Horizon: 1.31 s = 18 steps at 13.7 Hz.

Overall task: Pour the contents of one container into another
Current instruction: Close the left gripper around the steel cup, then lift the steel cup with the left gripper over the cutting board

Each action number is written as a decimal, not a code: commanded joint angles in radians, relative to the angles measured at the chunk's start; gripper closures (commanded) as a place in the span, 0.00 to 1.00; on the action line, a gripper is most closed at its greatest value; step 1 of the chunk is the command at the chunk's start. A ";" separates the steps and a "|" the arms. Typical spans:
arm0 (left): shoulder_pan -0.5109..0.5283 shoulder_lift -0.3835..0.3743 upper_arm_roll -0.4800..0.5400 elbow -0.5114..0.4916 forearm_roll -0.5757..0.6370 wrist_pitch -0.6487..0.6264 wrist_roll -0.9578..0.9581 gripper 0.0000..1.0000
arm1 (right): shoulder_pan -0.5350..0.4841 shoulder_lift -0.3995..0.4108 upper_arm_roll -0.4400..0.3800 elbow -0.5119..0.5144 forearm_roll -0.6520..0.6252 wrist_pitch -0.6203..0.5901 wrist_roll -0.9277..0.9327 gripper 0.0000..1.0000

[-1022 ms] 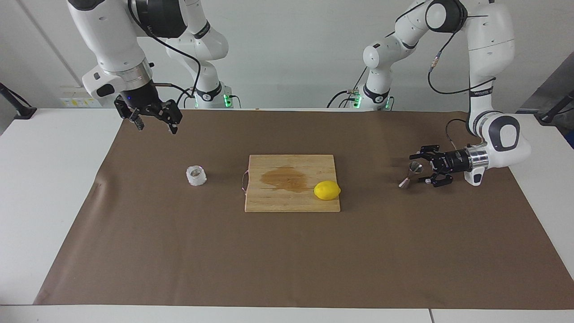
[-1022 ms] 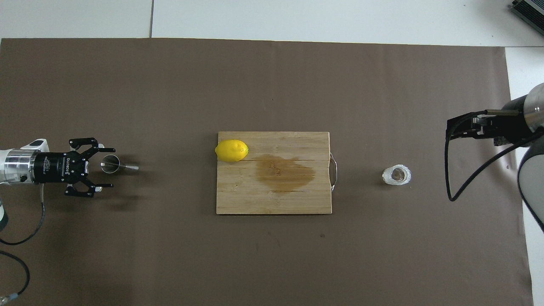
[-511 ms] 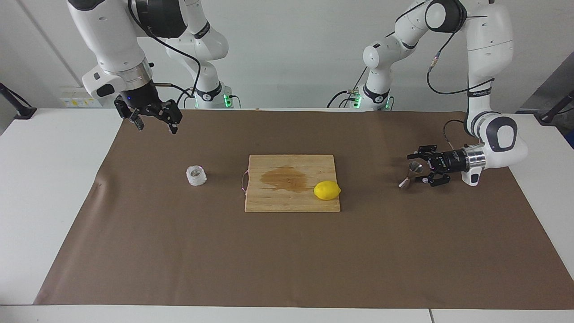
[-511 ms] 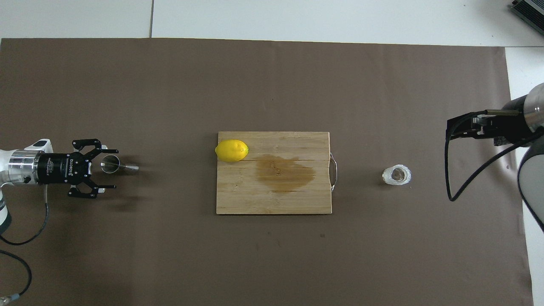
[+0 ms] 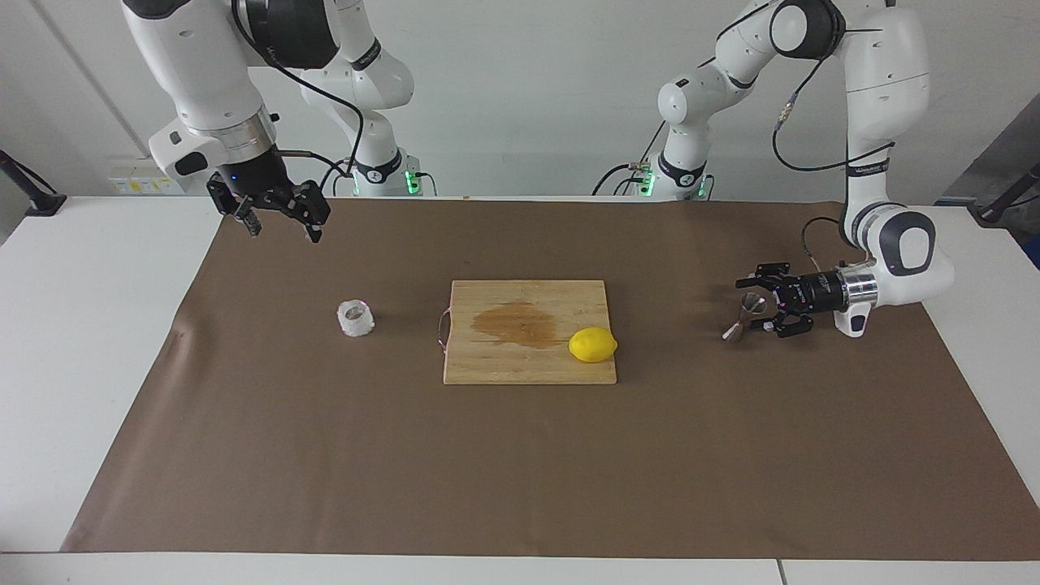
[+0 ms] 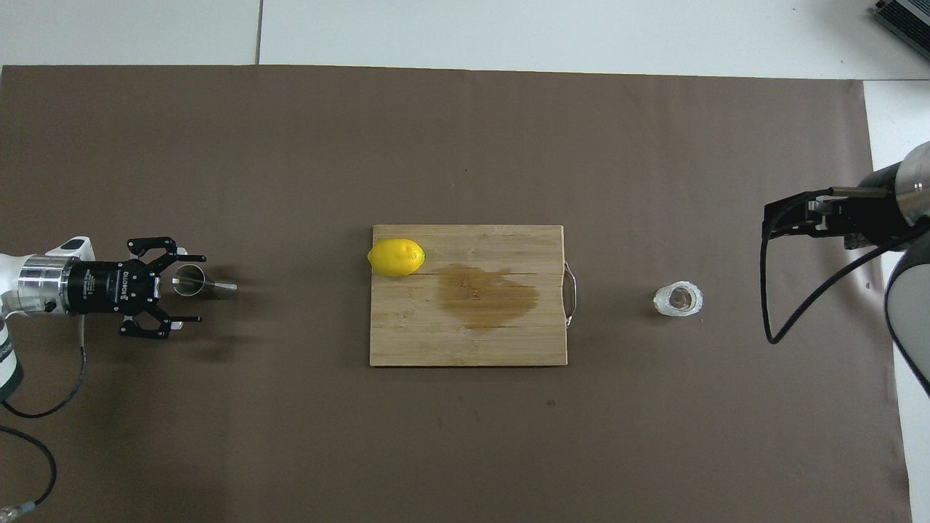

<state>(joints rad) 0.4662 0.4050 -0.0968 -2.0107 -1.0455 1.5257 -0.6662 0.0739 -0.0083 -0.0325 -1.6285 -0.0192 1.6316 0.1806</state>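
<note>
Take the cutting board [image 5: 528,331] at the middle of the brown mat [image 5: 520,455] as your landmark. Your left gripper [image 5: 751,304] lies level and low over the mat toward the left arm's end of the table, well apart from the board, and its fingers stand wide apart with the steel jigger [image 5: 745,315] between them. Neither finger is seen pressing on the jigger, so you are around it and not gripping it. The jigger stands on the mat, its open cone up. The overhead view shows the same, with the left gripper [image 6: 190,288] spread to either side of the jigger [image 6: 190,280]. The white bumpy cup [image 5: 356,318] sits upright on the mat just off the board's handle end, toward the right arm's end of the table, with its round mouth up and nothing touching it; from above the cup [image 6: 678,299] lies about level with the board's middle. Your right gripper [image 5: 280,221] hangs raised over the mat toward the right arm's end of the table, well apart from the board and the cup, fingers spread and holding nothing. A lemon [image 5: 592,344] rests on the board's edge toward the left arm's end, beside a brown stain [image 5: 513,323] on the wood.
</note>
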 commanded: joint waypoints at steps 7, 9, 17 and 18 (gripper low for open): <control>0.016 -0.006 -0.001 -0.019 -0.022 -0.013 0.013 0.12 | -0.013 -0.022 0.005 -0.020 0.025 -0.004 -0.030 0.00; 0.022 -0.006 -0.001 -0.020 -0.024 -0.013 0.005 0.26 | -0.013 -0.022 0.005 -0.020 0.025 -0.006 -0.030 0.00; 0.017 -0.008 -0.001 -0.026 -0.037 -0.021 -0.041 0.68 | -0.013 -0.022 0.005 -0.020 0.025 -0.004 -0.030 0.00; 0.016 -0.008 -0.003 -0.025 -0.039 -0.027 -0.046 0.77 | -0.013 -0.022 0.005 -0.020 0.025 -0.004 -0.030 0.00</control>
<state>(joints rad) 0.4791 0.4050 -0.0968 -2.0226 -1.0619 1.5187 -0.6875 0.0739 -0.0083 -0.0325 -1.6285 -0.0192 1.6316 0.1806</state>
